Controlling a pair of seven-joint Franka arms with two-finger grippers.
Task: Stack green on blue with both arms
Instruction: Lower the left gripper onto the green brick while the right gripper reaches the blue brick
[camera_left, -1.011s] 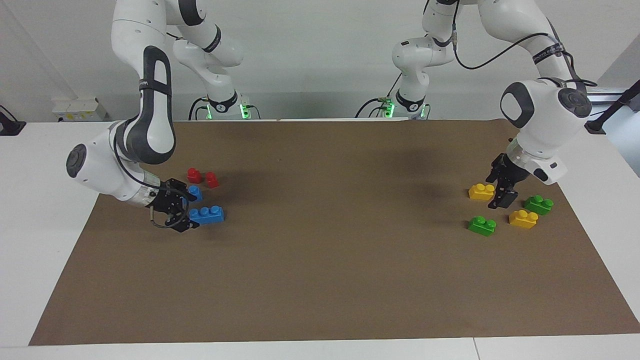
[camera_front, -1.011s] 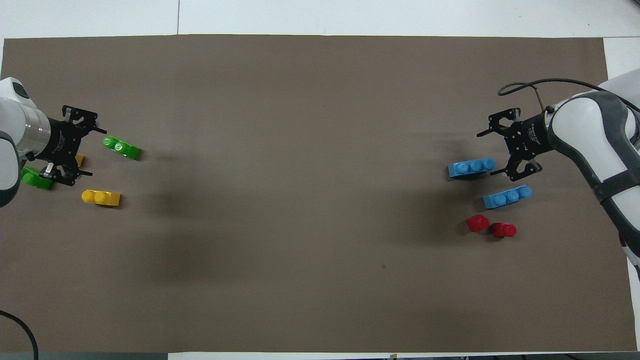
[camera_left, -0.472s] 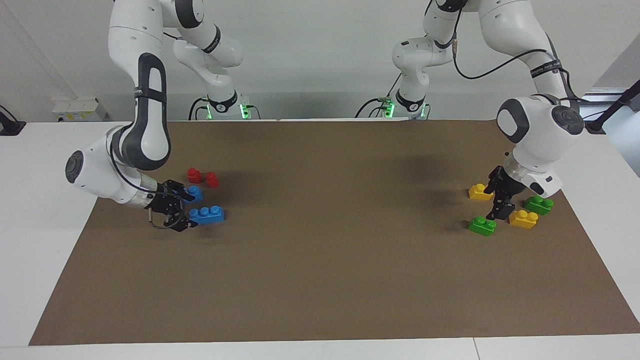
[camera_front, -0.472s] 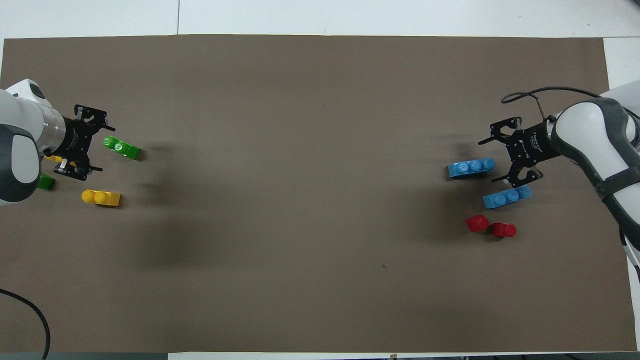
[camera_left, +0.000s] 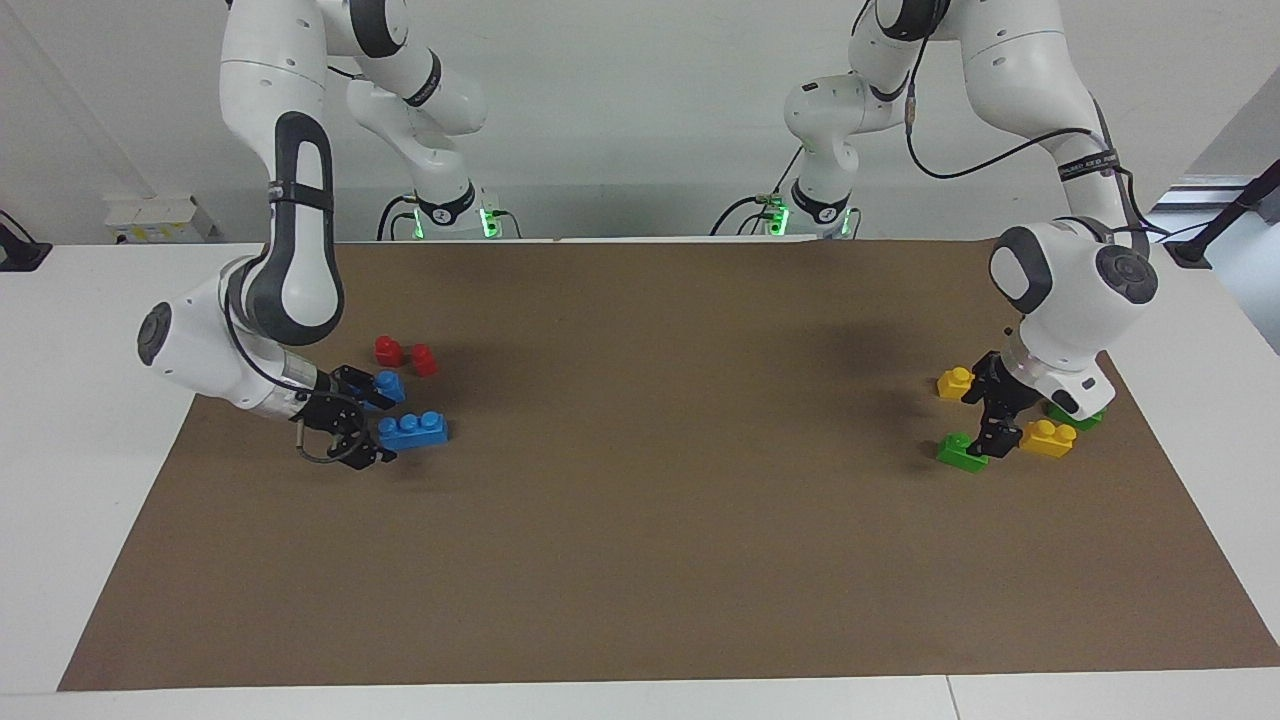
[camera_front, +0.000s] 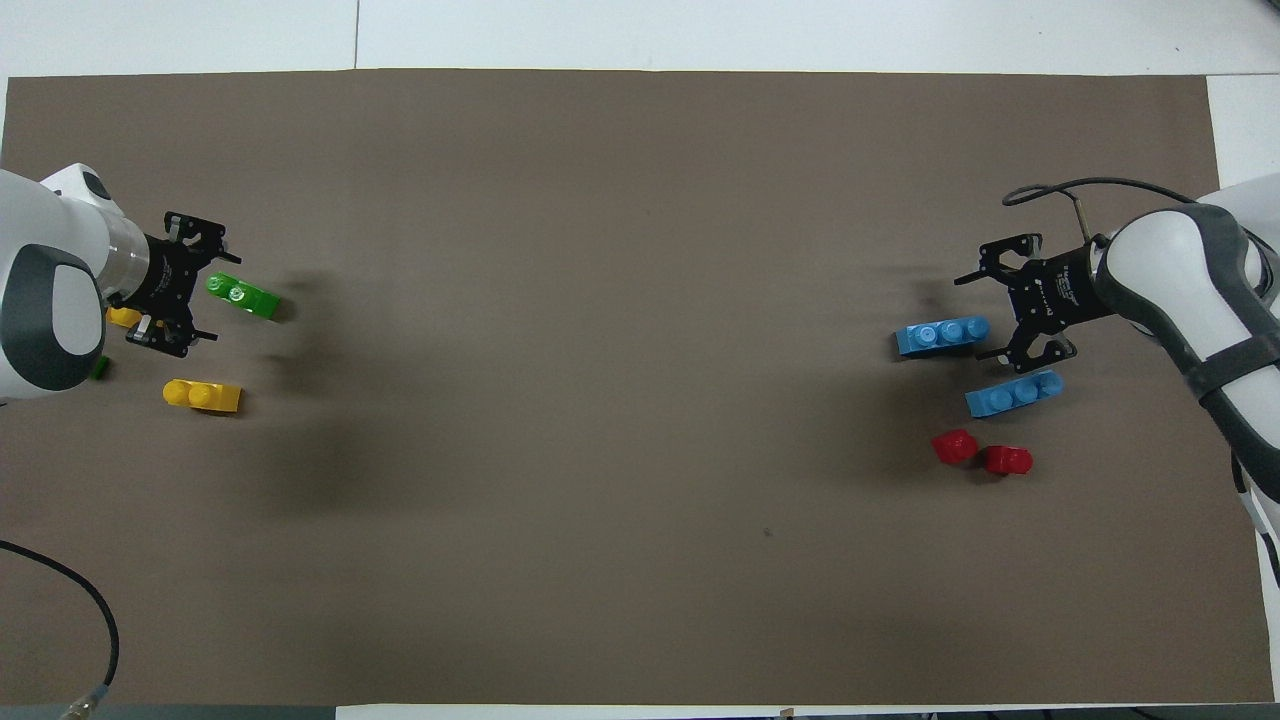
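Gripping by the flat long sides should suit each light, rigid brick. Left gripper (camera_left: 985, 432) spreads its jaws just beside the small green two-stud plastic brick (camera_left: 962, 452); right gripper (camera_front: 1018, 318) spreads its jaws at the end of the blue three-stud plastic brick (camera_front: 941, 336).

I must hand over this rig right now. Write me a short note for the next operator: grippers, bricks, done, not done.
Left gripper: open, low beside the green brick farther from the robots, holding nothing.
Right gripper: open, low at the end of the blue brick farther from the robots, holding nothing.
Second green brick and second blue brick lie on the mat, as do the yellow and red bricks.
Done: approach only. Left: grasp both, stack green on blue.
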